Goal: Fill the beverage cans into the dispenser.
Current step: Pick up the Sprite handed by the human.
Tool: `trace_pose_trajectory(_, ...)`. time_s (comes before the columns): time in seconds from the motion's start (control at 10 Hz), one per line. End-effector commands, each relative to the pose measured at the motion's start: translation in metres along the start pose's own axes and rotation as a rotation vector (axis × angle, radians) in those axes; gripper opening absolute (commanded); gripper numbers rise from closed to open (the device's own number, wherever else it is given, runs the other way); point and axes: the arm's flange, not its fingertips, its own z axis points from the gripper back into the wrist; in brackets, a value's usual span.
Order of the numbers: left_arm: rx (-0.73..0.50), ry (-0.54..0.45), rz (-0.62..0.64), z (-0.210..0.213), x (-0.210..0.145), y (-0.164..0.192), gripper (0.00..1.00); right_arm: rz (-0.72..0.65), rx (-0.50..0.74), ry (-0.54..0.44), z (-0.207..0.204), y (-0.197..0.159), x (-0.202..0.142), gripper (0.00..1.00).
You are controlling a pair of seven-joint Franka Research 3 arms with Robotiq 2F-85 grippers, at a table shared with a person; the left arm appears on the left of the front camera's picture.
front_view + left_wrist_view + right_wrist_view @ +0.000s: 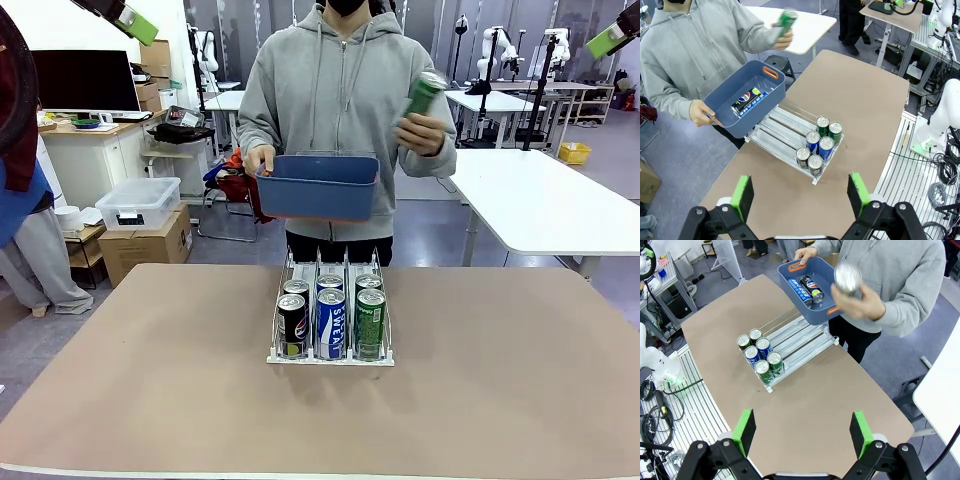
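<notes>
Tabletop (pixel 500 380) is spreading wide and brown, with a person (pixel 340 90) in a grey hoodie standing at its 12 o'clock edge. One hand (pixel 259 160) is holding a blue bin (pixel 320 190) above that edge, a black can (pixel 813 288) and a blue can (pixel 801 290) lying inside. Dispenser (pixel 330 358) is sitting at the table's centre, at 6 o'clock from the bin. Left gripper (pixel 800 195) and right gripper (pixel 802 432) are hovering high, jaws spread wide, gripping nothing. Six cans are standing at the dispenser's near end: black pair (pixel 292 325), blue pair (pixel 331 322), green pair (pixel 371 322). At 2 o'clock from the bin, the other hand (pixel 420 133) is holding up a green can (pixel 426 93).
</notes>
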Motion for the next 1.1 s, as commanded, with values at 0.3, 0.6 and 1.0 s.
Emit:
trace_pose_trajectory(0.3,0.008,0.0,0.002,0.0009,-0.0003,0.0008,1.0,0.0,0.006,0.004,-0.0005,0.0004,-0.0008,1.0)
trace_pose_trajectory(0.6,0.008,0.0,0.002,0.0009,-0.0003,0.0008,1.0,0.0,0.006,0.004,-0.0005,0.0004,-0.0008,1.0)
trace_pose_trajectory(1.0,0.008,0.0,0.002,0.0009,-0.0003,0.0008,1.0,0.0,0.006,0.004,-0.0005,0.0004,-0.0008,1.0)
